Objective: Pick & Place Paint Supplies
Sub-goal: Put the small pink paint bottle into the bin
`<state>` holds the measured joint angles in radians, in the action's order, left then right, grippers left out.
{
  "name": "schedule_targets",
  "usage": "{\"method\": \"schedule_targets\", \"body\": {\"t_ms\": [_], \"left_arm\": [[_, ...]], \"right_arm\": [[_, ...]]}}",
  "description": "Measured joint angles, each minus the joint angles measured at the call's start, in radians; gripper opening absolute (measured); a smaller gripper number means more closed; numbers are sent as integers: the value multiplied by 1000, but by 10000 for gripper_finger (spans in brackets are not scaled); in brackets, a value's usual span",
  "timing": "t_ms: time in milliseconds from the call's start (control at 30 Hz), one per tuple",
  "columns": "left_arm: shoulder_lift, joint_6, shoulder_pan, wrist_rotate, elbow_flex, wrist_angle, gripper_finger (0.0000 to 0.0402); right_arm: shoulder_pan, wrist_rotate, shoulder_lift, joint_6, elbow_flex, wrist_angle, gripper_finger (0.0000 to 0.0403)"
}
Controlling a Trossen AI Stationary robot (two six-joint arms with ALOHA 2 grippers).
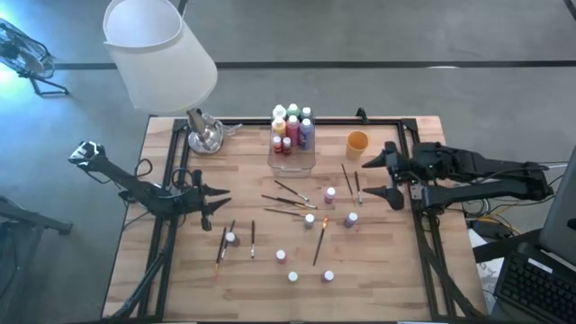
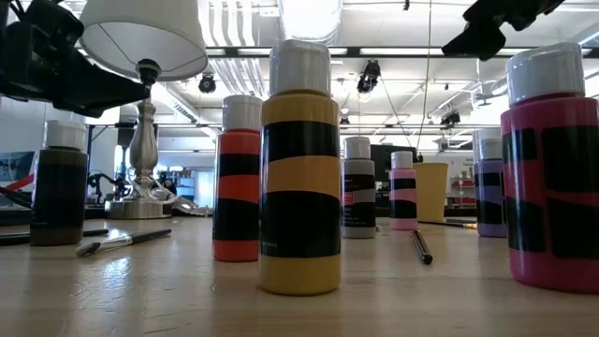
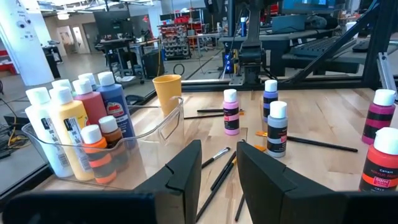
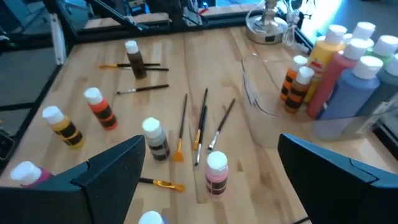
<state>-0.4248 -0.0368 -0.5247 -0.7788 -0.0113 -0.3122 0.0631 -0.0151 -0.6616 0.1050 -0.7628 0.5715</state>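
reaching for the loose supplies looks like the step in hand, judged from how things lie: the right gripper [image 1: 393,174] hangs above the table's right side with its jaws spread wide and nothing between them, and the left gripper [image 1: 219,200] sits low at the left side, jaws partly parted and gripping nothing.

ahead of the right jaws stand a purple bottle nearest, a pink bottle [image 4: 216,173] beyond it, a grey-brown bottle [image 4: 155,139] a little to one side of it, and a fan of paintbrushes [image 4: 200,124] just beyond them. farther out past the jaws is the clear box [image 4: 267,93], already holding a cluster of larger bottles [image 4: 333,65].

to do it well, i would take one bottle at a time: centre the jaws over the cap, come straight down, and close on the body rather than the cap. the pink bottle stands close to the brushes, so a tilted approach could knock a handle or tip the bottle.

the bottles are small upright cylinders with smooth white caps and glossy banded labels, likely slippery. the brushes are thin dark sticks lying flat on the pale wood table [image 1: 180,270], hard to get under. an orange cup [image 1: 357,143] stands near the box.
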Motion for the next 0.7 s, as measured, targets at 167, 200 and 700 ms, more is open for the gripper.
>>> {"method": "schedule_targets", "body": {"t_ms": [167, 200, 700], "left_arm": [[0, 0, 0, 0, 0, 0, 108], [0, 0, 0, 0, 0, 0, 108], [0, 0, 0, 0, 0, 0, 108]], "right_arm": [[0, 41, -36, 0, 4, 9, 363], [0, 45, -43, 0, 7, 10, 363], [0, 72, -186, 68, 185, -166, 363]]}}
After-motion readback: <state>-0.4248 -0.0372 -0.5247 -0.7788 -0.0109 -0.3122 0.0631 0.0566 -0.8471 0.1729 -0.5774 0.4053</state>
